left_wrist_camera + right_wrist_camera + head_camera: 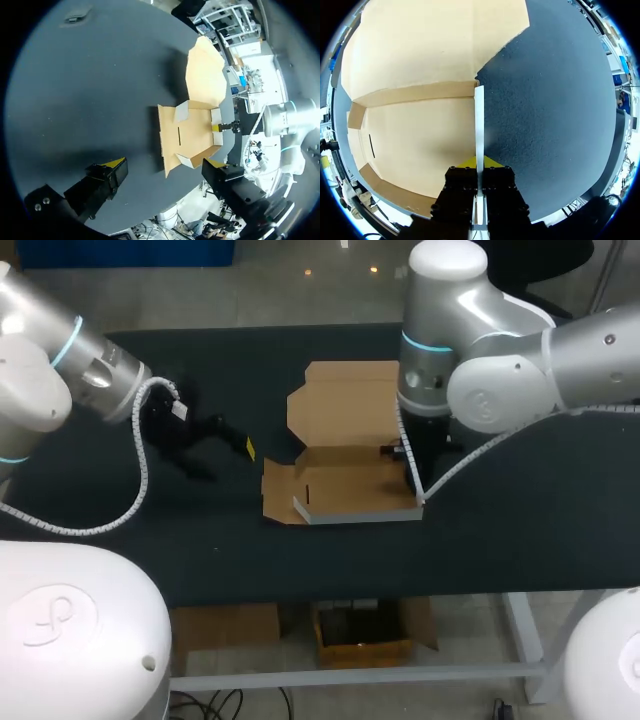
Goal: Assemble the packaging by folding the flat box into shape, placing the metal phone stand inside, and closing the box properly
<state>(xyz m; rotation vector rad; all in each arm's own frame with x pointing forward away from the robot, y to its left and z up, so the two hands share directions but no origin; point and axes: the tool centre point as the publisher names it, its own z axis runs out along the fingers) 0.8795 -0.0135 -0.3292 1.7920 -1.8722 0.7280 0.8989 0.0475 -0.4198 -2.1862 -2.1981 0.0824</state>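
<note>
Bearing every item: surface (pixel 520 530), dark, one entry.

Box (pixel 350 485), brown cardboard, middle of the surface. I judge it about half formed.
- Base lies flat.
- Lid (pixel 345 400) is open and lies flat on the surface behind the base.
- Front wall (pixel 360 514) stands raised.
- Right wall (pixel 479 120) is upright, seen edge-on in my right wrist view.
- Left end panel (pixel 278 488) looks to lie flat.
- Nothing lies inside.

Right claw (pixel 480 162), at the box's right end. It is closed to a narrow slit, with both fingers pressed against the right wall from either side. I am pinching that wall upright.

Left claw (pixel 165 163), over bare surface on the left, apart from the box, which lies ahead of it. Its fingers are spread wide and hold nothing.

Phone stand: I cannot place it with certainty. A small grey item (pixel 75 18) lies on the surface well away from the box in my left wrist view. It may be the stand, but it is too small to tell.

Done, by my reckoning: front and right walls raised.

Left to do:
- raise the left end and lock the walls;
- put the stand inside;
- bring the lid over and tuck it shut.
</note>
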